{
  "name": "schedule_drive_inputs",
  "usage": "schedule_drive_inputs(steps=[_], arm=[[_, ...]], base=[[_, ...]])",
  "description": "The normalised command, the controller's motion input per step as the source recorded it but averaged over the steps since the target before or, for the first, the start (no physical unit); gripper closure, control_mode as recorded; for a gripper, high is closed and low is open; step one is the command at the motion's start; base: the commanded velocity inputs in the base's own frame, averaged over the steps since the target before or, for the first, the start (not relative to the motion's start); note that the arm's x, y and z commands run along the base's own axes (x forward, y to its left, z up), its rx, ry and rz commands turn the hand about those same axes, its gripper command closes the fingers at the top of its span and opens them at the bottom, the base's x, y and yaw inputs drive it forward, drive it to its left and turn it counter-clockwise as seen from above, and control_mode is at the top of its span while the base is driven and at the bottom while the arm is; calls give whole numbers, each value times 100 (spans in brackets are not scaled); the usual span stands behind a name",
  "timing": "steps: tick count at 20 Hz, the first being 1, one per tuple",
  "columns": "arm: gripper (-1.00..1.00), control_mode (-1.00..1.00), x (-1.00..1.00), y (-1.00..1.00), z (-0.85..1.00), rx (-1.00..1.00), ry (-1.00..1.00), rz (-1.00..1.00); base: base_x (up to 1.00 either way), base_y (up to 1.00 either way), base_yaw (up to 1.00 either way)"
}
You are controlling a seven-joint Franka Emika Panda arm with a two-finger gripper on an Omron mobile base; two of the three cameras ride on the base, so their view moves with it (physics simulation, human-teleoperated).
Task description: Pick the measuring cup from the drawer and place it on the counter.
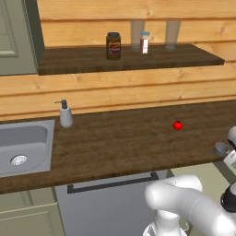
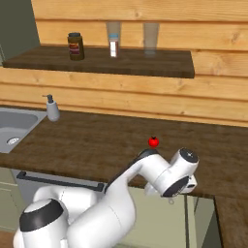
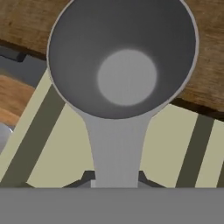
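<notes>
hand view: claw [image 3: 116, 178] clamps measuring cup [image 3: 124, 65] handle | left base view: cup beside counter [image 1: 129, 143] edge

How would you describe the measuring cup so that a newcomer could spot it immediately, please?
Find the dark wood counter and follow its front edge right, past the red tomato. The measuring cup hangs there, its handle in the pincer: a small grey metal bowl with a straight flat handle.

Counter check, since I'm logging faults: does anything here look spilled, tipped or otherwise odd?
Nothing stands out. The tomato and soap dispenser sit upright on the counter, no spill around them. The measuring cup is held level by its handle in the hand, above the open drawer.
</notes>
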Motion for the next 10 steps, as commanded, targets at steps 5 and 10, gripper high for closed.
schedule_drive_inputs(steps=[5,10], arm=[[100,-100,83,23,6,0,0,9],[100,-100,68,41,-2,0,0,8]], base=[[0,0,0],[0,0,0]])
